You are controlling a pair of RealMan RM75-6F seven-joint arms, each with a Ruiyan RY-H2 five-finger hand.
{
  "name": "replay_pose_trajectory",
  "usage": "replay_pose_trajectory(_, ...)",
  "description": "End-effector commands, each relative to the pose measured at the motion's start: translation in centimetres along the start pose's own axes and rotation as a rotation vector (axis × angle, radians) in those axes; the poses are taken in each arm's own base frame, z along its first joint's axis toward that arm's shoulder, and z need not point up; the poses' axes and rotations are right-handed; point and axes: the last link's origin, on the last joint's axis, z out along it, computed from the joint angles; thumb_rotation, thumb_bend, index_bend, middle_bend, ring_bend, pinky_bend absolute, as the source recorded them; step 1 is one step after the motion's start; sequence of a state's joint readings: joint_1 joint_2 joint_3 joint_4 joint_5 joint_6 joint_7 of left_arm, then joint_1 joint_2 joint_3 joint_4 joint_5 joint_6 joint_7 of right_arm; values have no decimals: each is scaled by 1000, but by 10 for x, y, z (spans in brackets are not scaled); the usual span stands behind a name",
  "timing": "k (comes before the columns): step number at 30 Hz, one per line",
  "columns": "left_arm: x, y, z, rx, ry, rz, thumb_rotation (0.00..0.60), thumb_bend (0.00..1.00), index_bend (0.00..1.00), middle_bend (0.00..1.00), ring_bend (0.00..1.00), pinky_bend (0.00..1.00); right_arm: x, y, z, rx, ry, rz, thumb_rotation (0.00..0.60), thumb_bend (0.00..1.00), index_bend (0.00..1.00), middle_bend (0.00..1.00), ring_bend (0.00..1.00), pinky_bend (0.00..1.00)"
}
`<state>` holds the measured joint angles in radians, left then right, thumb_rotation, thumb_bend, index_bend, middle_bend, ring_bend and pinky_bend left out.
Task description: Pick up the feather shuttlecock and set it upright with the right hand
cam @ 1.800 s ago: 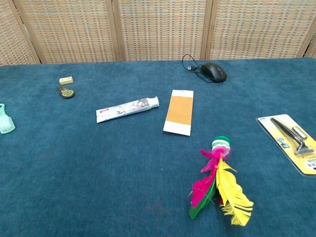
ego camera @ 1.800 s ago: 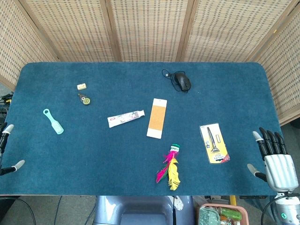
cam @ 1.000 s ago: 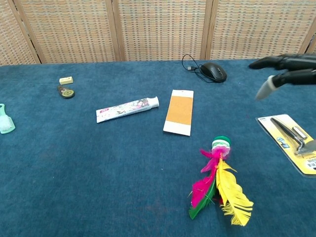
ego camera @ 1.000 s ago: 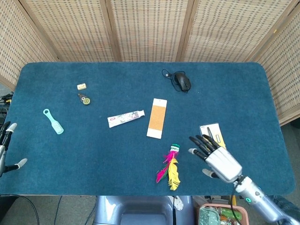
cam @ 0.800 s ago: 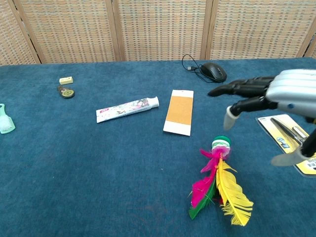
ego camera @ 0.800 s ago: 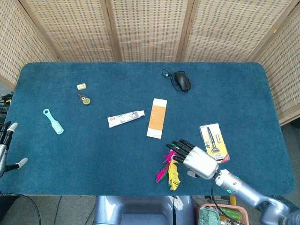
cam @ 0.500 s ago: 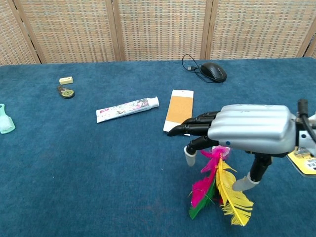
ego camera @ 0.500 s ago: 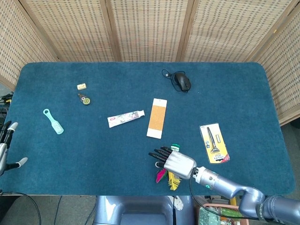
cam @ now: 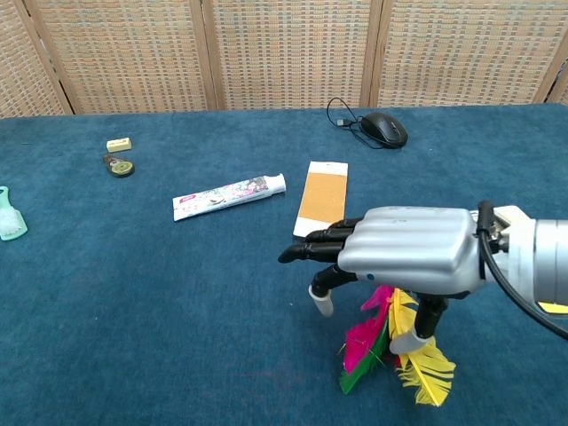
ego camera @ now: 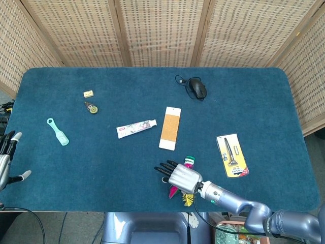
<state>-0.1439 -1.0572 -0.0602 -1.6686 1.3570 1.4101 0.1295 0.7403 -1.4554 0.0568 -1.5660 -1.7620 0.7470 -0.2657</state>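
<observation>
The feather shuttlecock [ego camera: 189, 163] lies flat near the table's front edge, green base toward the back, pink and yellow feathers [cam: 417, 366] toward the front. My right hand [ego camera: 179, 176] hovers palm down over its feathers, fingers spread and pointing left, holding nothing; in the chest view this hand [cam: 399, 250] hides the shuttlecock's base. My left hand [ego camera: 6, 160] rests off the table's left edge, fingers apart and empty.
A tan card [ego camera: 170, 127] and a toothpaste tube [ego camera: 136, 128] lie behind the shuttlecock. A packaged razor [ego camera: 231, 154] is to the right, a black mouse [ego camera: 197, 89] at the back. A teal brush [ego camera: 57, 131], a small roller [ego camera: 91, 107] and an eraser [ego camera: 88, 93] lie at the left.
My right hand swept in from the table's right edge leftward, and now hangs over the shuttlecock's feathers. The shuttlecock has not moved. The left hand barely shifted.
</observation>
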Motion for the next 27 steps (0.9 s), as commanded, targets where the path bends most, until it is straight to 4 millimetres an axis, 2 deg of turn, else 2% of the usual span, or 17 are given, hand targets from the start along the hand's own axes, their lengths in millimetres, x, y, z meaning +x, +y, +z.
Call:
replay_pose_trajectory(1, 0, 0, 0, -2, -1, -1, 600, 0, 0, 0, 0, 0, -2, -2, 2, 1, -13, -2, 600, 140, 410, 13, 0, 123)
replay_pose_trajectory(7, 0, 0, 0, -7, 1, -4, 600, 0, 0, 0, 0, 0, -4, -4, 5, 2, -17, -1, 600, 269, 442, 13, 0, 123)
replay_pose_trajectory(12, 0, 0, 0, -6, 3, -7, 600, 0, 0, 0, 0, 0, -6, -4, 7, 2, -20, -7, 600, 299, 466, 13, 0, 123)
replay_pose_trajectory(16, 0, 0, 0, -8, -2, -8, 600, 0, 0, 0, 0, 0, -7, -5, 9, -1, -14, 0, 600, 330, 529, 21, 0, 123)
replay_pose_trajectory(21, 0, 0, 0, -8, -1, -9, 600, 0, 0, 0, 0, 0, -8, -4, 10, -6, -10, 4, 600, 430, 607, 37, 0, 126)
replay_pose_trajectory(27, 0, 0, 0, -8, -4, -10, 600, 0, 0, 0, 0, 0, -1, -2, 9, -29, 30, 87, 600, 444, 627, 53, 0, 138)
